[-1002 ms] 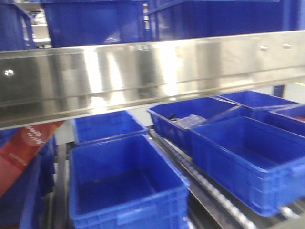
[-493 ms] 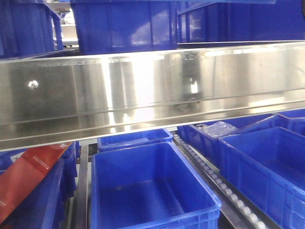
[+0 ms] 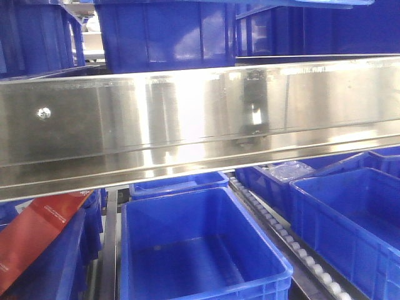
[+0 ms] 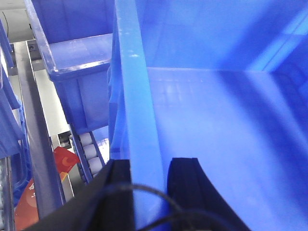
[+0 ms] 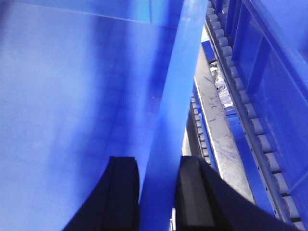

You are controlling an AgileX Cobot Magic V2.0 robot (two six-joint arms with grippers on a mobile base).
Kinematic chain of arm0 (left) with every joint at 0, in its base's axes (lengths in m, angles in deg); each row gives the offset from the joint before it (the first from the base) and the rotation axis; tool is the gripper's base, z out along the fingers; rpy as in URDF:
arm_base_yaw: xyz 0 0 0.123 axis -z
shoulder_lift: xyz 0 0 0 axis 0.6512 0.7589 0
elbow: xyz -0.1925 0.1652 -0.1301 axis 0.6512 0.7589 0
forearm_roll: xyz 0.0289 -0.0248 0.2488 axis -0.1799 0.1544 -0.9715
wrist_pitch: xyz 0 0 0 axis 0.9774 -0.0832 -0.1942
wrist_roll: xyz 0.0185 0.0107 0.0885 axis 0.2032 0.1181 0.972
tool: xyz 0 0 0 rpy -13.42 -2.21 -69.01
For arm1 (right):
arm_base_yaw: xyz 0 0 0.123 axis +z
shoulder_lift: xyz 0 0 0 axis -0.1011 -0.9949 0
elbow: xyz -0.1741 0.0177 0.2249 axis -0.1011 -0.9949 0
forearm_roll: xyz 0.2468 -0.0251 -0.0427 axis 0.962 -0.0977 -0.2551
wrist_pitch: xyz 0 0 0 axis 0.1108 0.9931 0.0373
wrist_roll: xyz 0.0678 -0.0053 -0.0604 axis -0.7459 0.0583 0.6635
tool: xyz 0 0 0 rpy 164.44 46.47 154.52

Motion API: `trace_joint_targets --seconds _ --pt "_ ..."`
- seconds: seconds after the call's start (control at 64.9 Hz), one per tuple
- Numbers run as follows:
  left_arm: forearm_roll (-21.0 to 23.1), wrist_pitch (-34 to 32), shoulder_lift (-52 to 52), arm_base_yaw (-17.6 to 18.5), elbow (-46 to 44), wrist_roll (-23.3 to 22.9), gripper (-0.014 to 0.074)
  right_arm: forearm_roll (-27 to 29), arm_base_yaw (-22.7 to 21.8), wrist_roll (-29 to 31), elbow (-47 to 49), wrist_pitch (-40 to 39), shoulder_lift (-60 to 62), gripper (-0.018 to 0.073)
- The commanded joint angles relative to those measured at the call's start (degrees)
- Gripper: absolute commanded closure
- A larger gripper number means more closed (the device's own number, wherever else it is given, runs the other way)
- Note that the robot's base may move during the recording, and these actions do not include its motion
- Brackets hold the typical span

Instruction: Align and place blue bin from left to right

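The blue bin (image 3: pixel 200 250) shows only its pale rim at the top edge of the front view, above a steel shelf beam; neither gripper shows there. In the left wrist view my left gripper (image 4: pixel 150 163) is shut on the bin's left rim (image 4: pixel 132 72), one black finger outside the wall and one inside. In the right wrist view my right gripper (image 5: pixel 158 161) is shut on the bin's right rim (image 5: pixel 180 62) the same way. The bin's bare floor (image 4: pixel 216 120) fills most of both wrist views.
A shiny steel beam (image 3: pixel 200 119) crosses the front view with more blue bins (image 3: pixel 165 34) above it. Another bin (image 3: pixel 178 183) stands behind an empty one low in the centre, a larger one (image 3: pixel 350 219) to its right across a roller track (image 3: pixel 281 234). A red card (image 3: pixel 37 234) leans at lower left.
Over the last second the front view swung: the beam levelled out and the centre bin shifted right and squared up. Since half a second ago almost nothing has moved.
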Motion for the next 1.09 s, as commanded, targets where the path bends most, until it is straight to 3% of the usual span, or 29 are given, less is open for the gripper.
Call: trace_joint_targets --seconds 0.0,1.079 --pt "-0.05 -7.13 -1.53 0.01 -0.93 0.60 0.0708 0.59 0.09 2.07 1.05 -4.04 1.16 0.0627" --pt "-0.05 -7.22 -1.53 0.01 -0.93 0.60 0.0708 0.59 0.09 2.07 1.05 -3.92 1.16 0.0627"
